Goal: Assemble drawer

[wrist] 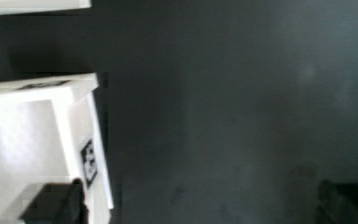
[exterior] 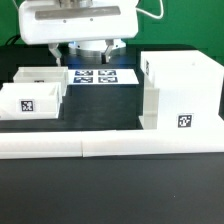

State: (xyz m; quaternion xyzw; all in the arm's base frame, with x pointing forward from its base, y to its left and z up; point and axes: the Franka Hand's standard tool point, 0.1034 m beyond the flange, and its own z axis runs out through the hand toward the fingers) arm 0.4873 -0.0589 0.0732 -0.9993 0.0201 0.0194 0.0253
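The drawer's large white housing [exterior: 180, 90] stands at the exterior view's right, with a tag on its front. Two small white trays lie at the left: one nearer [exterior: 28, 102] with a tag on its front, one behind it [exterior: 42, 76]. My gripper [exterior: 90, 54] hangs above the table's back, over the marker board and between the trays and the housing. It is open and empty. In the wrist view my gripper [wrist: 202, 205] is over bare dark table, with one finger [wrist: 51, 205] beside a tray [wrist: 34, 130] that carries a tag on its side.
A long white L-shaped bar [exterior: 110, 146] runs across the front of the table. The marker board [exterior: 92, 76] lies flat at the back, between the trays and the housing. The table top [exterior: 100, 110] is dark.
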